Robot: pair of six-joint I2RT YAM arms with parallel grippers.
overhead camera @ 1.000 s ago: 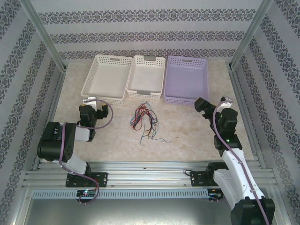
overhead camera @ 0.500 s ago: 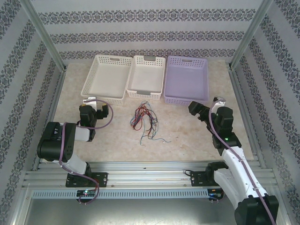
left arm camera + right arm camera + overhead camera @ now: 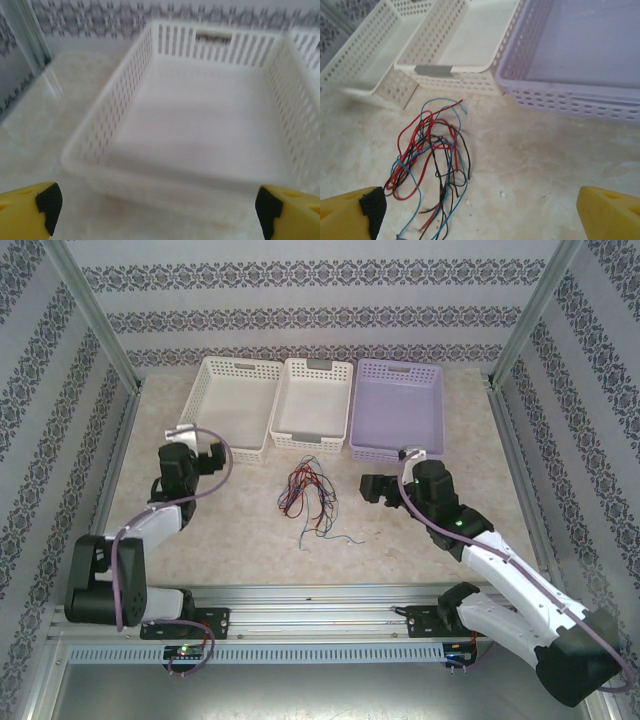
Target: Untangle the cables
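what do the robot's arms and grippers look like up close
The left arm and right arm have white links joined by chunky black joints, and a thin lilac hose runs along each. A small green light glows on the right arm. The left gripper and right gripper have yellow fingers with black pads on the inner faces.

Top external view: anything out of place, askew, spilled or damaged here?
Only the cables stand out: a red, blue and black tangle loose on the table, in front of the middle basket. Nothing looks spilled or broken.
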